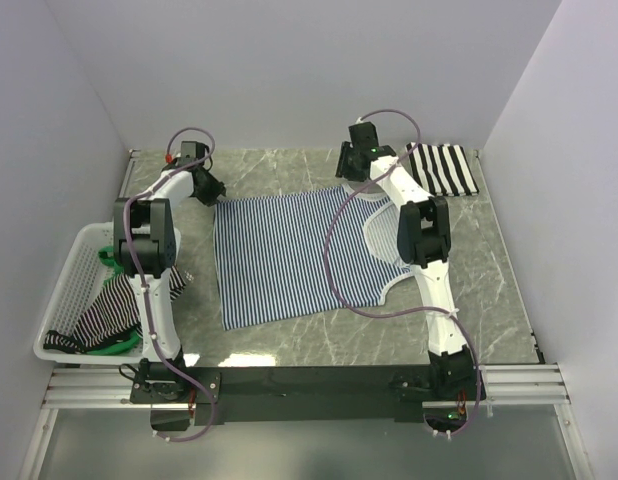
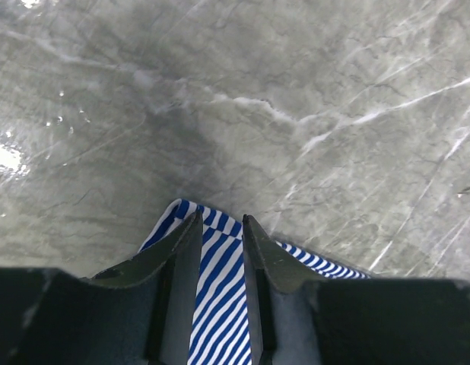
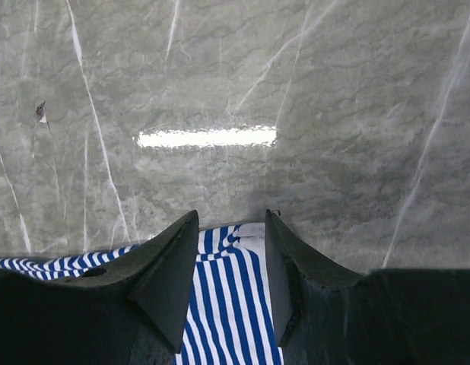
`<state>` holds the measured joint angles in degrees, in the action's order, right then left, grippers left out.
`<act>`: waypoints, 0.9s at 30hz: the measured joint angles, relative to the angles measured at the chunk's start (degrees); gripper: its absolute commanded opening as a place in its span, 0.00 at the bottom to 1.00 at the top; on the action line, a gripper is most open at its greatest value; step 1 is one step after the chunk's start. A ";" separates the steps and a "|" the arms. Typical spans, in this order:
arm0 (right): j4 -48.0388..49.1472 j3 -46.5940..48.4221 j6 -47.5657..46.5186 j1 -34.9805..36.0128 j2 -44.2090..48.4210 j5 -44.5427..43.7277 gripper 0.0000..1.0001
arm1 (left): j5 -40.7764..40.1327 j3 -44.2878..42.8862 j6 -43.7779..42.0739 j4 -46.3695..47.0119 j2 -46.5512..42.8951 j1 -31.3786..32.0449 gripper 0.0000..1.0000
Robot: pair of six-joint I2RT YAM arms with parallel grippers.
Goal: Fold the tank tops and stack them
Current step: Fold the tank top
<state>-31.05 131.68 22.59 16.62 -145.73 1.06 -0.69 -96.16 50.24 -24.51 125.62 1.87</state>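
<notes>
The left tool point(image 2: 220, 222) stood with its two fingers apart. Flat blue-and-white stripes showed in the gap between them, and the cloth there looked neither pinched nor lifted. A corner of that cloth poked out just past the fingertips onto bare grey marble. The right tool point(image 3: 231, 220) was likewise parted over the same fabric. A white-trimmed edge of the cloth ended just ahead of its fingertips.

From above, the left tool point(image 1: 211, 190) sat at the far left corner of the thin-striped tank top point(image 1: 289, 260). The right tool point(image 1: 349, 172) sat at the top's far right corner. The garment lay spread flat in the middle of the table point(image 1: 489, 290), nearer the far edge than the near one. Its straight hem faced the table's left edge. Its white-trimmed openings faced the right edge, partly under the right arm.

In the far right corner of the table lay a broad-striped tank top point(image 1: 444, 170), black and white and folded into a small rectangle, well apart from the spread one.

Along the left edge stood a white mesh basket point(image 1: 69, 285). It held more striped tops point(image 1: 107, 312) in a loose heap, with a green thing point(image 1: 117, 347) among them that I could not identify.
</notes>
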 measured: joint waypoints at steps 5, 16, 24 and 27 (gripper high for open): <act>-0.37 0.00 -0.02 0.00 0.00 -0.02 0.48 | -0.35 -0.13 0.00 -0.26 0.37 0.00 0.34; -2.03 0.98 0.00 0.02 -0.55 -0.17 0.46 | -0.76 -1.44 0.02 -0.33 1.81 0.04 0.27; -3.39 1.31 -0.04 0.26 -1.05 -0.59 0.46 | -1.40 -2.25 -0.11 -0.87 2.40 0.37 0.23; -3.78 1.42 -0.26 0.28 -1.07 -1.16 0.46 | -1.79 -3.48 -0.33 -1.03 3.13 0.85 0.22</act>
<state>-34.83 133.10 22.33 16.91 -146.80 -0.10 -2.48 -99.63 49.91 -25.54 128.75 2.72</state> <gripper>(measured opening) 0.458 0.228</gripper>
